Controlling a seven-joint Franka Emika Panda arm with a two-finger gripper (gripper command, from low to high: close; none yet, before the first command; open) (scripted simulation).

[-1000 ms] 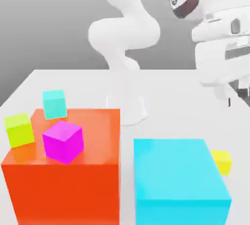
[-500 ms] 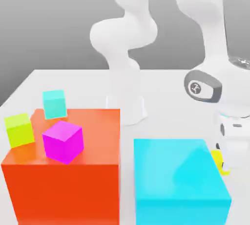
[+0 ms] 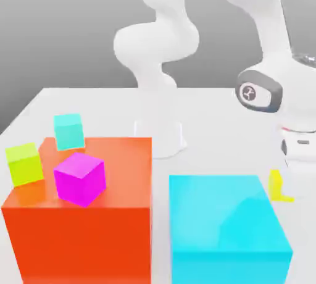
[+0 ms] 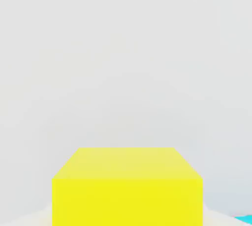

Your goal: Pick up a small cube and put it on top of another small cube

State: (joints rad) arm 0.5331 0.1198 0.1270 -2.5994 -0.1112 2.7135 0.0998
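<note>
With the red block (image 3: 80, 246) well apart from my fingers and the cyan block (image 3: 216, 212) just beside them, I'd raise the yellow cube (image 3: 275, 184), pinched between my fingers (image 3: 299, 181), straight and high before crossing.

Exterior view: lighting bright, even; white tabletop (image 3: 216, 141) nearly blown out, pale arm (image 3: 154, 42) washed out, edges faint. Backdrop graded, darker toward exterior view's left. Soft darker patch lay on big cyan block (image 3: 225, 212); faint sheen on red block (image 3: 123, 165). Hand view: pale surface flat, low contrast; yellow cube (image 4: 127, 200) lighter on one face, light source unclear.
</note>
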